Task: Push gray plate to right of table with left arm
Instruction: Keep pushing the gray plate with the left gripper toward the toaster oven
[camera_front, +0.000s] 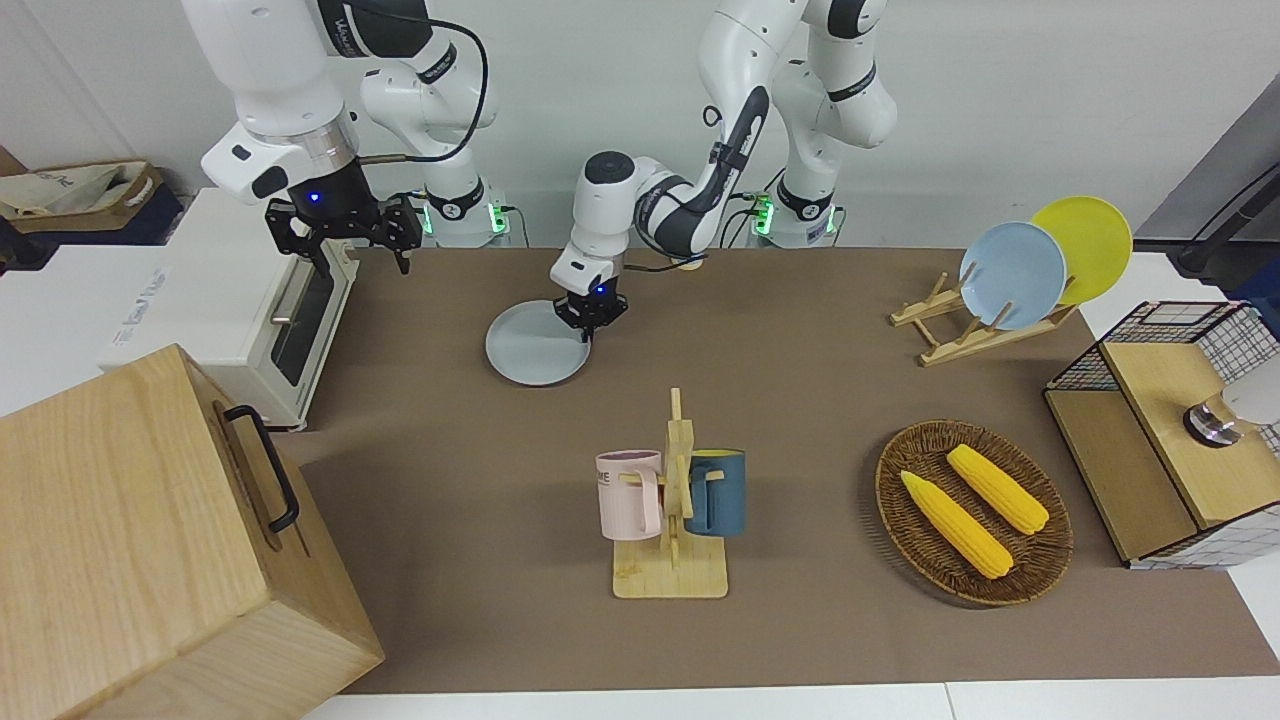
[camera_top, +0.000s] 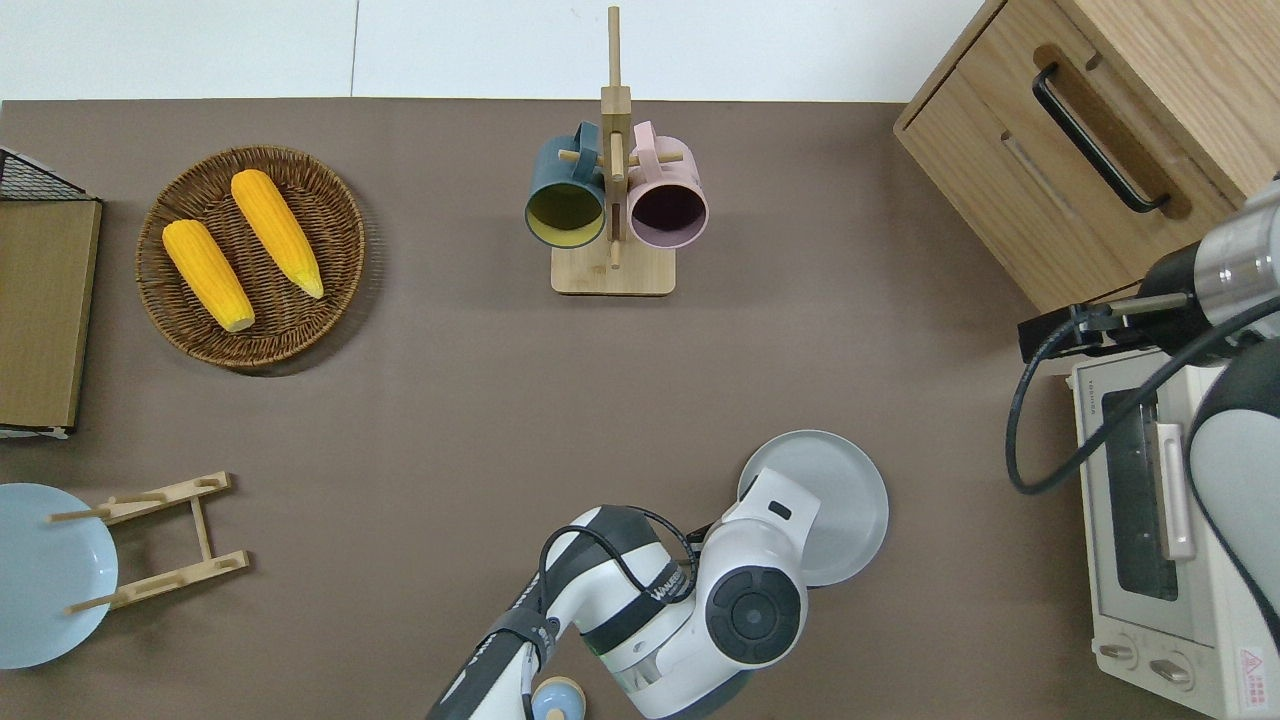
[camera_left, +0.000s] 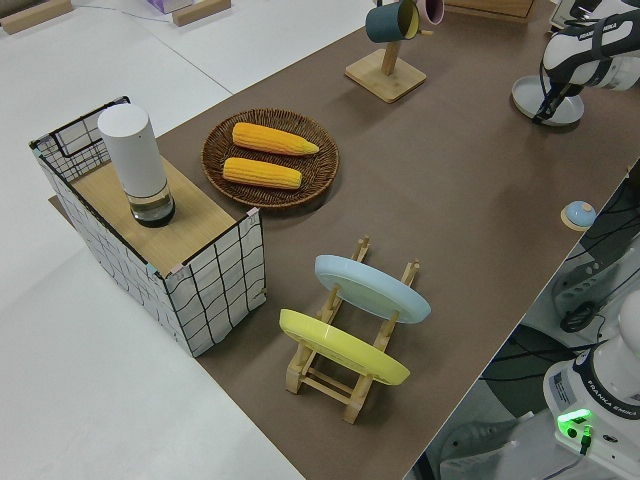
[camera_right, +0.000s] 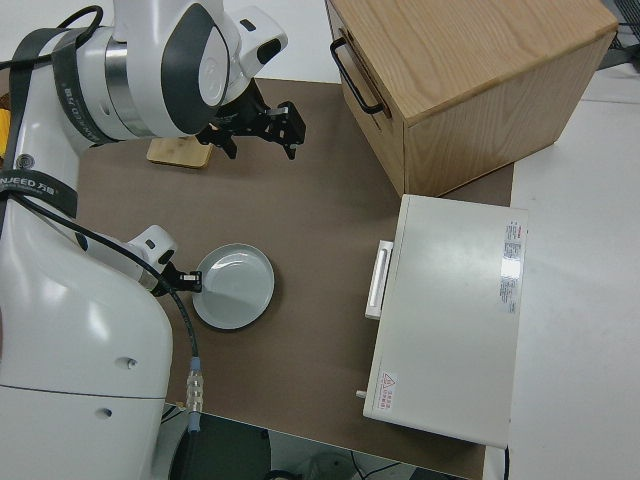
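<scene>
Over at the right arm's end of the table (camera_front: 480, 450) stand a wooden cabinet (camera_front: 150, 540) and a white toaster oven (camera_front: 240, 310), with the right gripper (camera_front: 345, 232) parked, its fingers spread wide. Next comes the gray plate (camera_front: 530, 352), flat on the brown mat, nearer to the robots than the mug rack (camera_front: 672, 520) and lying between that rack's line and the oven. The left gripper (camera_front: 588, 318) is down at the plate's rim on the side toward the left arm's end; its fingers are closed on the rim. Further along, the rack carries a pink mug (camera_front: 630, 495) and a dark blue mug (camera_front: 716, 492). Then a wicker basket (camera_front: 905, 520) holds two corn cobs (camera_front: 955, 525), and a dish rack (camera_front: 960, 330) props a sky-blue plate (camera_front: 1012, 275) and a yellow plate (camera_front: 1095, 240).
</scene>
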